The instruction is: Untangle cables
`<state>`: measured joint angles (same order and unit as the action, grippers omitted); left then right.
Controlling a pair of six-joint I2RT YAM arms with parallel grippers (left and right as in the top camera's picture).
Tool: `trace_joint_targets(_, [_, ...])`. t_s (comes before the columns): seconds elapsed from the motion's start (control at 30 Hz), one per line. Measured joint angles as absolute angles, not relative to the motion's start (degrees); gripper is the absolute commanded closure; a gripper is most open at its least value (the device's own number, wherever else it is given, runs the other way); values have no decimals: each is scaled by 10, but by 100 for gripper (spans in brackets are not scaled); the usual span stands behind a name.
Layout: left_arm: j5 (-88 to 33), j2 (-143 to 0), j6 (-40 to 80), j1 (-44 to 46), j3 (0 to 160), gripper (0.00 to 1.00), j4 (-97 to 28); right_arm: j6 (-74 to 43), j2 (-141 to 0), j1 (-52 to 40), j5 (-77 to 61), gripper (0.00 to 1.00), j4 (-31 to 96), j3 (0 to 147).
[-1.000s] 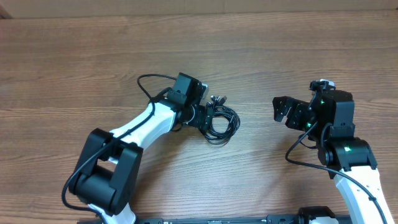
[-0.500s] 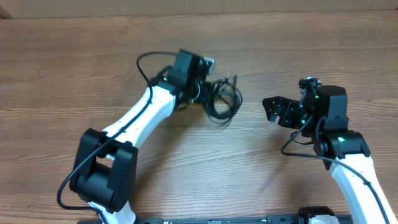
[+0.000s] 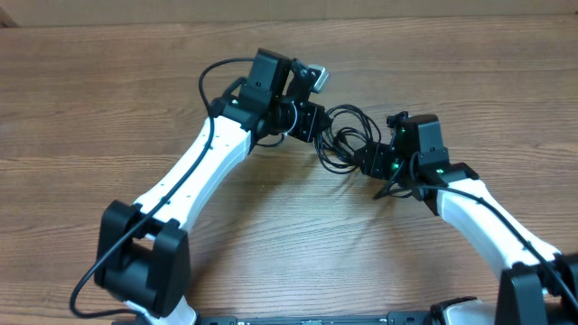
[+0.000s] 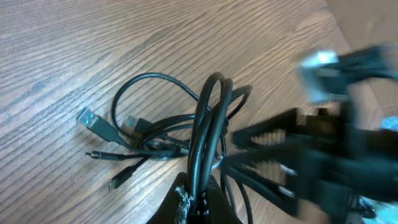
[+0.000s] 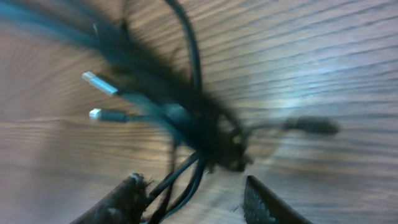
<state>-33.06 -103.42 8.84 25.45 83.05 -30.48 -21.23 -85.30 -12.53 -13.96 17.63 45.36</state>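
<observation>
The cables (image 3: 344, 137) are a tangle of thin black loops in the middle of the wooden table (image 3: 108, 108), between my two grippers. My left gripper (image 3: 315, 125) grips the tangle from the left. In the left wrist view, my left gripper (image 4: 200, 194) is shut on two strands of a loop of the cables (image 4: 209, 118), and the plug ends (image 4: 94, 122) trail over the wood. My right gripper (image 3: 367, 161) reaches in from the right. The right wrist view is blurred: my right gripper (image 5: 191, 184) has its jaws apart, with strands of the cables (image 5: 186, 118) running between them near the left finger (image 5: 127, 198).
Thick black wires loop off the left arm (image 3: 212, 77) and hang under the right arm (image 3: 393, 190). The arms converge over the middle of the table. The table's far edge (image 3: 406, 18) runs along the top.
My left gripper shut on the cables and carried them right and up the table. The right arm swung left to the tangle and its jaws narrowed.
</observation>
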Motion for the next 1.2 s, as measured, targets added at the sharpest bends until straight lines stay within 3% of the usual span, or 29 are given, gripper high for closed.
trace_joint_targets(0.03, [-331, -1025, 88, 254, 831, 96, -314, -222, -865, -125, -128, 96, 168, 454])
trace_joint_targets(0.3, [-262, -990, 89, 239, 840, 96, -471, -240, -892, -129, -95, 96, 139, 456])
trace_joint_targets(0.57, [47, -990, 156, 235, 841, 96, -568, -240, -895, -128, 17, 96, 154, 458])
trace_joint_targets(0.63, [80, -990, 172, 232, 841, 96, -560, -240, -895, -128, 5, 53, 140, 458])
trace_joint_targets(0.67, [85, -990, 176, 232, 841, 96, -555, -241, -896, -128, -21, 37, 123, 459])
trace_joint_targets(0.73, [87, -990, 181, 232, 841, 96, -544, -241, -896, -128, -100, 25, 72, 461])
trace_joint_targets(0.8, [85, -990, 183, 232, 841, 96, -540, -238, -896, -131, -164, 19, 45, 464])
trace_joint_targets(0.9, [60, -990, 178, 232, 841, 96, -540, -239, -896, -152, -206, 18, 39, 466])
trace_joint_targets(1.0, [16, -990, 148, 232, 841, 96, -543, -238, -900, -185, -154, 26, 25, 465])
trace_joint_targets(1.2, [-50, -981, 128, 232, 881, 96, -580, -239, -939, -196, -111, 26, -34, 465])
